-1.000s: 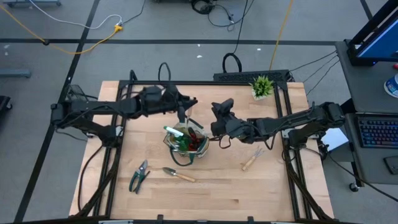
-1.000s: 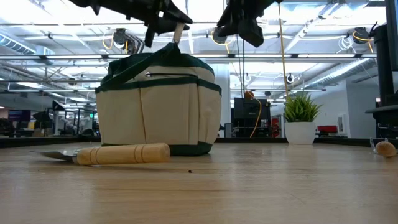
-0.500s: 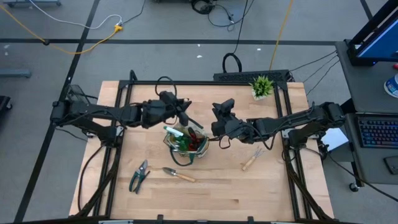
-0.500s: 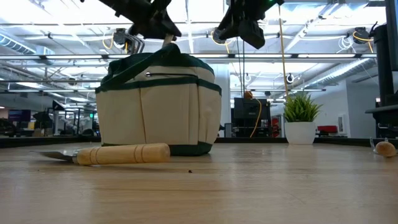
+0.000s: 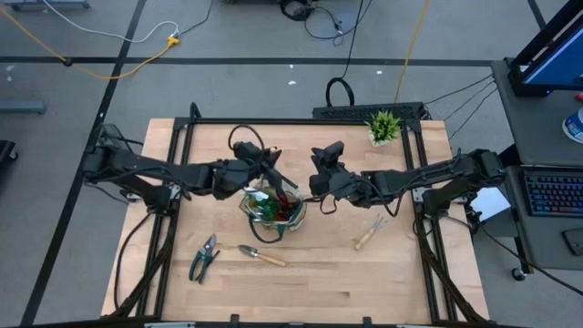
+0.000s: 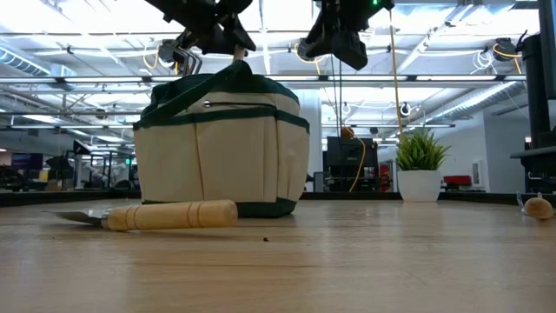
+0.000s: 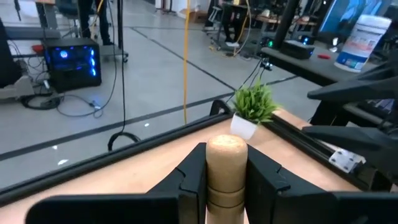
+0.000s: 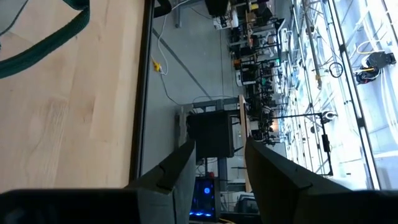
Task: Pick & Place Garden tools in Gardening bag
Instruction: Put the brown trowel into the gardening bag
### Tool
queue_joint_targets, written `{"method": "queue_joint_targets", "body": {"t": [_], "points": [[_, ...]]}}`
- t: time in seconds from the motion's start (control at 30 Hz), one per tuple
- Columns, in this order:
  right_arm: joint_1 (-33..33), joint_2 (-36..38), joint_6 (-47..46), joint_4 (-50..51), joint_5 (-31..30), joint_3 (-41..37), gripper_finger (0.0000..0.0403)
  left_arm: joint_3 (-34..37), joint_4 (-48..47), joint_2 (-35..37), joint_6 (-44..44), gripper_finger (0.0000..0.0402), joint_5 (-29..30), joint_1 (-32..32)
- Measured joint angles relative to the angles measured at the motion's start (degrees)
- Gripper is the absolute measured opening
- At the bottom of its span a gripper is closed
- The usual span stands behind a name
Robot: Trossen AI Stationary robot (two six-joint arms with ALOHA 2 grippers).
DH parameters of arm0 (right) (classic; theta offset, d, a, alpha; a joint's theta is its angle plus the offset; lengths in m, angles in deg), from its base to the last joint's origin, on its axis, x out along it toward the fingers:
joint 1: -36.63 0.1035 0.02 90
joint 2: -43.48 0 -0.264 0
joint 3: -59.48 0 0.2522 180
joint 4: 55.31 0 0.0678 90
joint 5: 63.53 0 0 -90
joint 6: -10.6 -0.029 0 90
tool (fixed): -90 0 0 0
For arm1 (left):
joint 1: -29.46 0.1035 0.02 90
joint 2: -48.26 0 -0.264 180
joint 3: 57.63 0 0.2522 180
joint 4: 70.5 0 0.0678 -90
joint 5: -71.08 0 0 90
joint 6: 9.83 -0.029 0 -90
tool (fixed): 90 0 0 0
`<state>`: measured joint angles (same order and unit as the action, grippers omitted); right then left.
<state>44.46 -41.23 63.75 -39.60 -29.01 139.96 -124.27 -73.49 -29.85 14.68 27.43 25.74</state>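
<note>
Starting at the left, we see the left gripper (image 5: 262, 168) poised over the gardening bag (image 5: 273, 206), right above its open top, its fingers (image 7: 194, 177) clamped on the wooden handle (image 7: 226, 168) of a tool held upright; which tool it is we cannot tell, since its metal end is hidden. In the low view that pale handle (image 6: 241, 52) pokes out just under the gripper (image 6: 228, 30), at the bag's (image 6: 221, 148) crown. Below and to the left of this gripper, on the table (image 5: 319, 282), lie the green-handled pruners (image 5: 204, 258), and just beside them a wooden-handled trowel (image 5: 260, 256), which in the low view rests in front of the bag (image 6: 148, 215). Inside the bag, directly under the gripper, we make out green and red items, too tangled to name. Moving right, the right gripper (image 5: 321, 167) hovers just beside the bag's right edge, its fingers (image 8: 177, 168) spread apart and grasping nothing. Below and right of it lies the hand fork (image 5: 369, 232) on the wood, well apart from the bag. Beyond it, at the table's far right corner, stands a small potted plant (image 5: 383, 126).
</note>
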Motion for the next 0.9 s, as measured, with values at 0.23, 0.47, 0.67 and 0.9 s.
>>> {"method": "queue_joint_targets", "body": {"t": [0.23,0.47,0.67,0.9], "points": [[0.0,0.0,0.0,-0.4,0.0,0.0,0.0132,0.0,-1.2,0.0,2.8,0.0069,2.4,-0.9],[0.0,0.0,0.1,-0.4,0.0,0.0,0.0132,0.0,-4.4,0.0,6.3,0.0069,3.1,-1.9],[0.0,0.0,0.1,-0.4,0.1,0.0,0.0132,0.0,-5.4,0.0,8.3,0.0069,3.8,-2.4],[0.0,0.0,0.0,-0.4,0.1,0.0,0.0132,0.0,-6.3,-1.4,9.7,0.0069,3.7,-2.9]]}}
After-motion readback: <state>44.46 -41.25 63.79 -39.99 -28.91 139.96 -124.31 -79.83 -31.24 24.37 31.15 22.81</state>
